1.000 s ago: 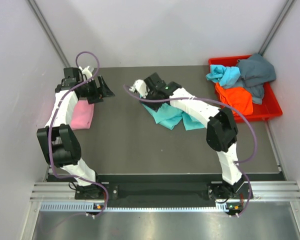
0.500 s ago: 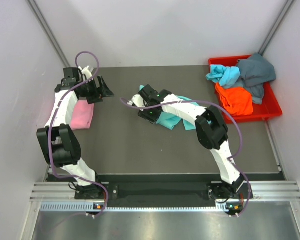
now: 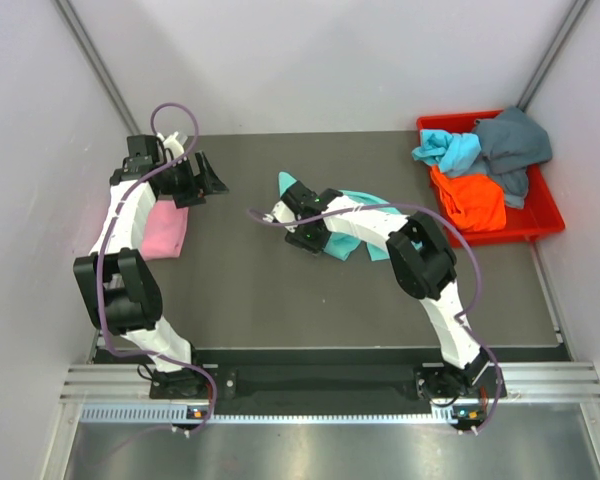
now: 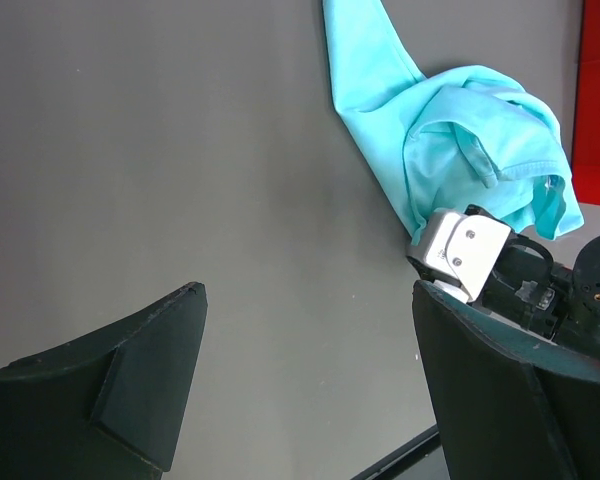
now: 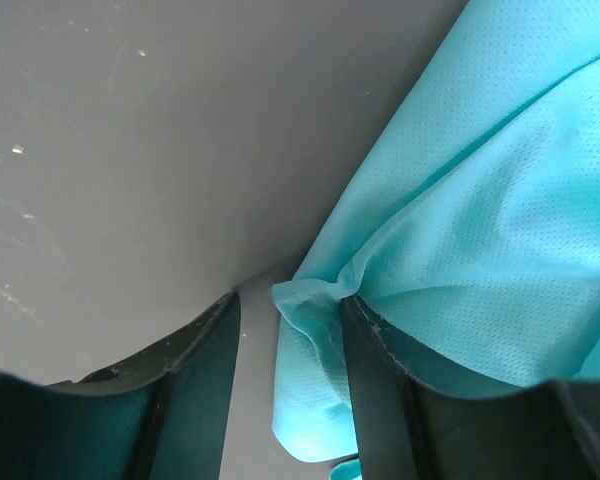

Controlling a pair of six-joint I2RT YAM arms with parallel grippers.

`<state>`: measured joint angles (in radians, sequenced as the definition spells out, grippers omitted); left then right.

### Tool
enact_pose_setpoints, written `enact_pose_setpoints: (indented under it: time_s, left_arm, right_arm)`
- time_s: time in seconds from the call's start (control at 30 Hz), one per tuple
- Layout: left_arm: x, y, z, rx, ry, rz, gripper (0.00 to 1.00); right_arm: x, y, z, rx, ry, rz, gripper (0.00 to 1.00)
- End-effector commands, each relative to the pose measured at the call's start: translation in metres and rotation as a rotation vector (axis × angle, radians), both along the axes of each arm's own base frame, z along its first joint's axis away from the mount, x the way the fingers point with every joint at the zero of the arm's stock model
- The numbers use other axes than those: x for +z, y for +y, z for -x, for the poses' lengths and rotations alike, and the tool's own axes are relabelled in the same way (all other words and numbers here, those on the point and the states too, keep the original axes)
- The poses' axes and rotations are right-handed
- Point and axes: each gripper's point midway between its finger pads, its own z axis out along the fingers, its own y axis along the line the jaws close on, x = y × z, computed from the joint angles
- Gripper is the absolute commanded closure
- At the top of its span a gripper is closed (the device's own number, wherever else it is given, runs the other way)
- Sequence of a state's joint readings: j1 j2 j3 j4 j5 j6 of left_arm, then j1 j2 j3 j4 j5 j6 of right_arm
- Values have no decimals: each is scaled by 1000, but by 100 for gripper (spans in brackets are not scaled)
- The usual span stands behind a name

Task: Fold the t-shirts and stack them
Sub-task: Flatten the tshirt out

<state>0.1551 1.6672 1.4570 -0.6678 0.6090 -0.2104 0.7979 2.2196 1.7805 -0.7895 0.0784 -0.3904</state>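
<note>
The teal shirt [image 3: 342,243] lies in the middle of the table [image 3: 250,290], a bit to the right. It is long and thin at one end. That end is a pointy tip that points to the far left. The other end is a fat, bunched lump, and it sits nearer to the right. So its long way runs slanted, from far left to near right. The cloth is bright and smooth, with soft folds and tiny holes in it. The right arm lies across the lump and hides some of it.

The right gripper [image 5: 290,300] is down at the near left edge of the shirt. Its fingers are partly apart. A small fold of teal cloth sits between them and touches one finger. On the other side of the fold there is a gap, so the fold is not pinched.

The left gripper [image 4: 308,300] hangs over the far left of the table. Its fingers are spread wide, with nothing in them.

A pink shirt [image 3: 165,228] lies flat at the left edge, partly under the left arm. A red bin [image 3: 545,215] sits in the far right corner by the wall. It holds a light blue shirt [image 3: 448,150], an orange shirt [image 3: 470,200] and a dark grey-blue shirt [image 3: 515,145]. Bare grey table shows between the teal shirt and the left gripper, and all along the near side.
</note>
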Motion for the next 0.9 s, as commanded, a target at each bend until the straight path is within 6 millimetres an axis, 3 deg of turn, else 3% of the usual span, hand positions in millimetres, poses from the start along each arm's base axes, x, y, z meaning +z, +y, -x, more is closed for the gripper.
enact_pose_setpoints:
  time_s: [0.0,0.1,0.27,0.43,0.57,0.7,0.87]
  left_arm:
    - [20,0,-10,-11,-85,-13,12]
    - [20,0,-9,-11,-87,-16,12]
    - [19,0,-8,-12,-86,-19,12]
    - [17,-1,-7,-11,-79,-13,12]
    - [18,-2,-9,-15,-81,-3,12]
    - [19,-2,-12,-19,-83,2,12]
    - [20,-3,-14,-17,-88,7,12]
  right_arm:
    - [-2,3,-8,-7,-38,22,55]
    - [-5,4,-12,-4,-47,34,58]
    - [-3,7,-17,-11,-74,28,84]
    - [24,21,-33,-17,-146,-25,100]
    - [59,33,-47,-25,-226,-79,100]
    - [93,40,-55,-24,-290,-128,94]
    - [91,37,-53,-22,-287,-120,100]
